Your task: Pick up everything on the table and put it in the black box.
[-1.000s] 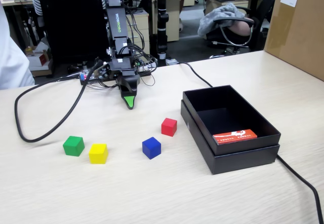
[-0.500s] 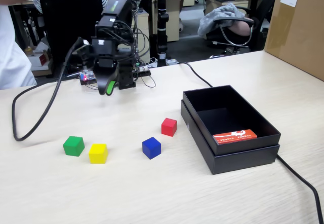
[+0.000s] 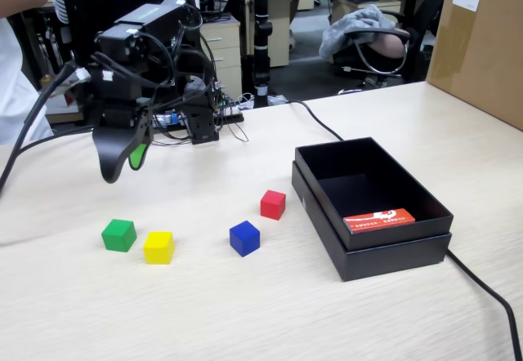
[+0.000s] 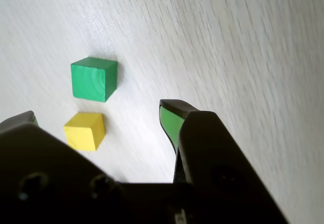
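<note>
Cubes, four, loose on the table (image 3: 245, 312) in the fixed view: green cube (image 3: 119, 235) farthest left, yellow cube (image 3: 158, 247) just beside it to the right with a thin gap, blue cube (image 3: 244, 238) well apart toward the middle, red cube (image 3: 273, 204) near the blue one, up and right. Black box (image 3: 392, 251) right of the red cube, apart from it, open top, stepped rim, orange-red card (image 3: 378, 220) flat inside near the front wall. Bare tabletop wide in front of the cubes and between yellow and blue. Gripper (image 3: 122, 165) hanging in the air above and behind the green cube, clear of the surface, jaws parted, empty, green pad on the inner face. Black cable (image 3: 482, 287) trailing off the box's right side toward the near table edge. Brown carton (image 3: 482, 42) at the far right.

Wrist view: green cube (image 4: 94, 78) and yellow cube (image 4: 84, 131) on pale wood grain, not touching, both between the spread jaws as seen here. Gripper (image 4: 98, 115) open, holding nothing, one fingertip (image 4: 172, 120) with green lining at centre, the other barely visible at the left edge. Open table all along the right.
</note>
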